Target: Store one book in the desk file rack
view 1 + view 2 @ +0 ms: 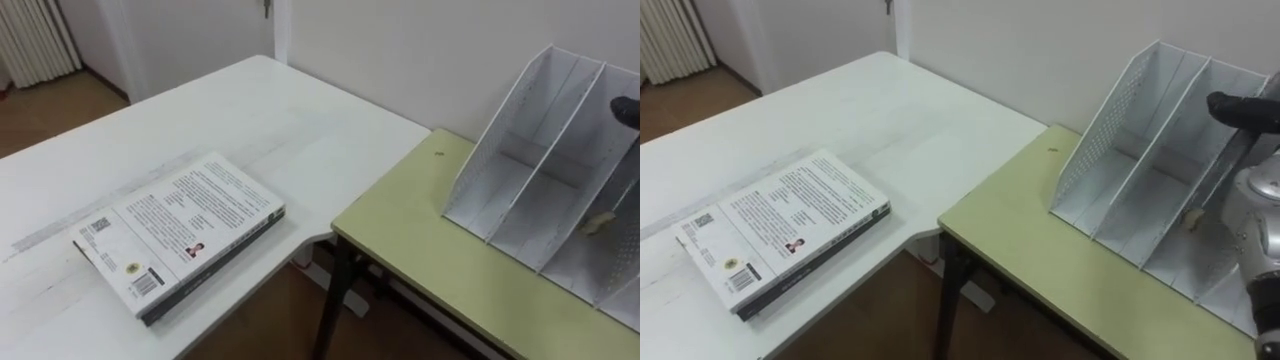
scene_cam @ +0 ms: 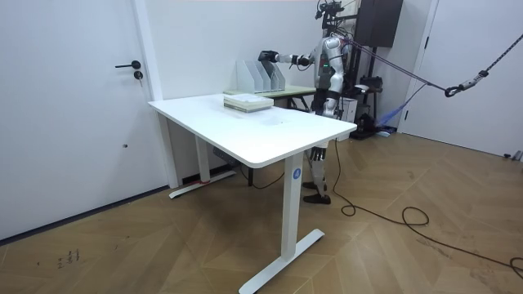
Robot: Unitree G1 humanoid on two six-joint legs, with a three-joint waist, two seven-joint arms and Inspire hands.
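probably stiff and weighty (glossy cover, maybe slick): grip book (image 1: 180, 230) by a long edge, flat on table (image 1: 260, 110), well apart from rack (image 1: 500, 150). right hand (image 1: 1238, 108) over rack, cannot tell fingers.

Humanoid robot. Its right hand (image 1: 1243, 108) is matt black. Just behind the hand comes a rounded, silver-grey forearm with a faint speckled sheen. The torso is silver-white with dark joints. Purplish straps rise from the shoulders, and a dark cable trails from its feet.
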